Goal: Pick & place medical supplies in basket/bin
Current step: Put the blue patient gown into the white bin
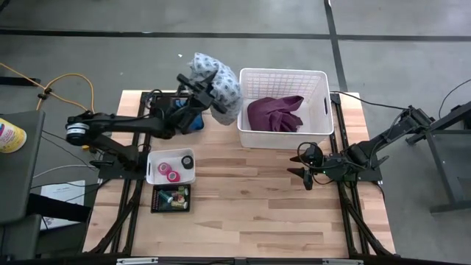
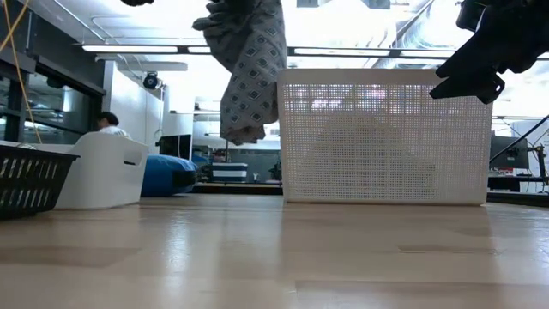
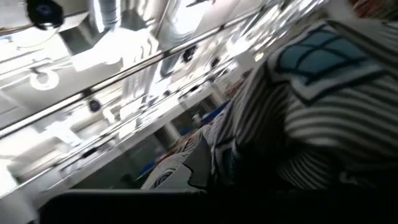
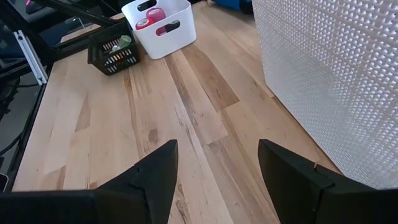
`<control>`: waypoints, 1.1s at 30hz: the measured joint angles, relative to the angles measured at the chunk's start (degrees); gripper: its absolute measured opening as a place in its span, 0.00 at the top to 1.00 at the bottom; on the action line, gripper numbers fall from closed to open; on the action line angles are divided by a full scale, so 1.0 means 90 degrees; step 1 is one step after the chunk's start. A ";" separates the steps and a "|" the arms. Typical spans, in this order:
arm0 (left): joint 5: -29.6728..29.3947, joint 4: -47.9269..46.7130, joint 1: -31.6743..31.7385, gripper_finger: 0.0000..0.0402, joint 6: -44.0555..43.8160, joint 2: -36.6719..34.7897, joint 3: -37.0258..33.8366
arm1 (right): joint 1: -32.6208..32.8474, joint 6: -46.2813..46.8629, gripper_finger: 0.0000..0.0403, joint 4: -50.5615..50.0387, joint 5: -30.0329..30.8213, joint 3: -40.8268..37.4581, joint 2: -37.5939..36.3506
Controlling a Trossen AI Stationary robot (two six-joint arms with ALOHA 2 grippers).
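Your left arm is reaching across the back of the table toward the basket (image 1: 283,108), with the left gripper (image 1: 208,90) raised well above the wood. Its fingers are clamped tight on the grey garment (image 1: 218,87), which is bunching over and around them in the high view. In the low view the garment (image 2: 249,69) is hanging down in folds, clear of the table, just beside the basket's (image 2: 386,137) left wall and not over its opening. The left wrist view is filling up with the striped, diamond-patterned cloth (image 3: 311,106) pressed close to the camera, so you are not seeing the fingers themselves there.

Your right arm is waiting at the table's right side, in front of the basket's near right corner. The right gripper (image 1: 304,166) is pointing across the table toward the tray, with its fingers (image 4: 155,177) standing apart and holding nothing; bare wood is showing between them, and the basket wall (image 4: 329,81) is rising close alongside.

The maroon garment (image 1: 276,114) is lying inside the basket. The white tray (image 1: 171,167) is sitting near the left arm's base with two pink rolls (image 1: 168,172) in it, and the black crate (image 1: 171,199) is standing just in front of the tray.
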 joint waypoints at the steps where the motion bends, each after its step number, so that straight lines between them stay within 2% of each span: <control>1: 0.0174 -0.0005 0.0059 0.98 -0.0137 0.0031 0.0002 | 0.0000 0.0000 0.48 0.0000 0.0000 0.0000 0.0000; 9: 0.1253 -0.0007 0.0461 0.98 -0.0924 0.0619 0.0603 | 0.0000 0.0000 0.48 0.0002 0.0000 0.0000 -0.0001; 26: 0.1822 -0.0389 0.0574 0.98 -0.1119 0.2768 0.3562 | 0.0000 0.0000 0.48 0.0000 0.0000 0.0000 0.0000; 33: 0.2108 -0.0513 0.0576 0.98 -0.1726 0.3293 0.3891 | 0.0000 0.0000 0.48 0.0002 0.0000 0.0000 -0.0002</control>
